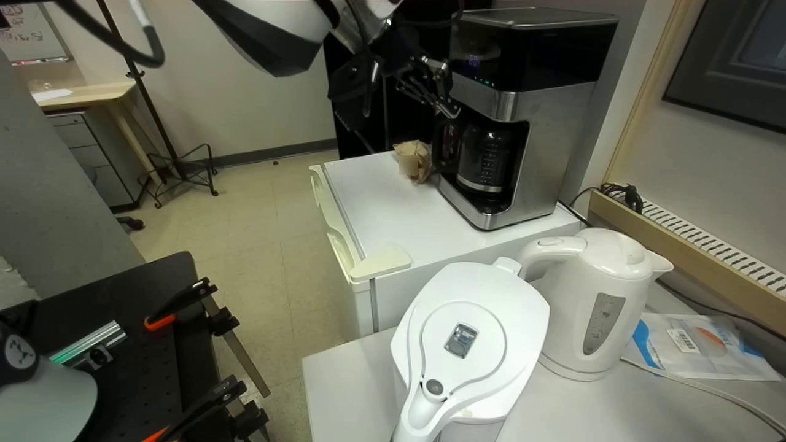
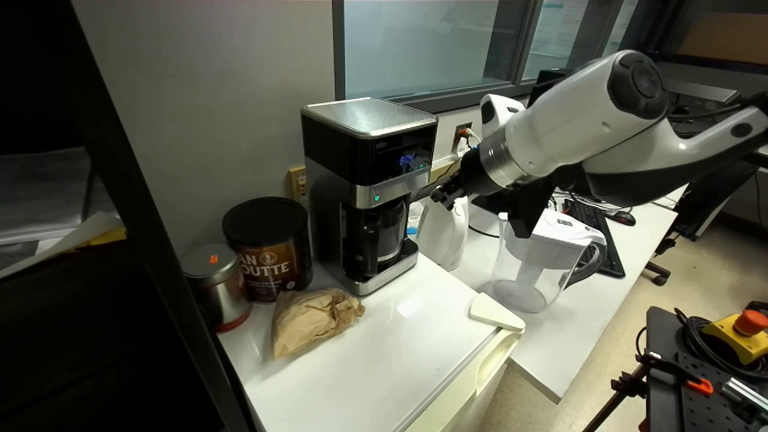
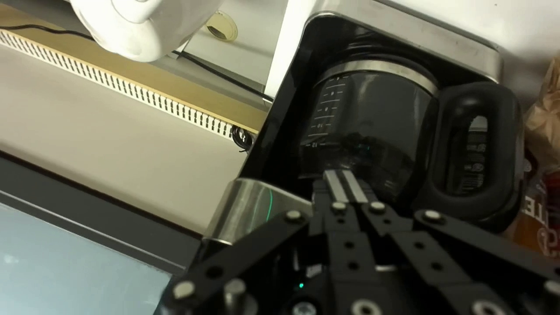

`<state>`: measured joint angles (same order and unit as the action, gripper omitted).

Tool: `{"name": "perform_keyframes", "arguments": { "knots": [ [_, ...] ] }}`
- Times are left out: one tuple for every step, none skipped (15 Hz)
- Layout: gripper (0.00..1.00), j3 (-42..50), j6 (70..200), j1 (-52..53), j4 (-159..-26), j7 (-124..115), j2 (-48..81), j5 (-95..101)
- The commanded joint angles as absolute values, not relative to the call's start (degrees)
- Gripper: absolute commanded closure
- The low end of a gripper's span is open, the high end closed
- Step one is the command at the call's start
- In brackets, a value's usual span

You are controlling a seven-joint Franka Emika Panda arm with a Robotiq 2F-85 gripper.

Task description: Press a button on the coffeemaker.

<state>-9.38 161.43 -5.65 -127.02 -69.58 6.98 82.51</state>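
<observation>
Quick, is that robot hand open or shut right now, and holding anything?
Robot hand: jaws closed, holding nothing, near the coffeemaker.

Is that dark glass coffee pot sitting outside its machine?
No, the carafe sits inside the coffeemaker, as an exterior view shows.

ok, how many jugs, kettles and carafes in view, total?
3: the dark glass carafe in the coffeemaker, plus the white kettle and white water-filter jug on the white table. Others could be hidden behind things.
</observation>
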Motion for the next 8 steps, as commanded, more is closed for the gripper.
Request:
{"name": "perform_keyframes", "arguments": {
  "knots": [
    [1.00, -9.7, 160.0, -4.5, -131.3, -78.2, 3.0, 92.2],
    [1.00, -9.9, 159.8, -4.3, -132.3, -80.2, 2.3, 94.7],
    [1.00, -10.1, 159.6, -4.1, -133.1, -82.3, 1.6, 97.1],
    [1.00, -10.3, 159.3, -4.0, -134.0, -84.1, 1.0, 99.1],
    [1.00, -10.5, 159.1, -3.9, -134.8, -85.8, 0.3, 101.1],
    [1.00, -10.7, 158.8, -3.8, -135.7, -87.3, -0.3, 102.8],
    [1.00, -10.8, 158.5, -3.7, -136.4, -88.7, -0.8, 104.2],
    [1.00, -11.0, 158.3, -3.6, -137.0, -90.0, -1.3, 105.7]
  ]
}}
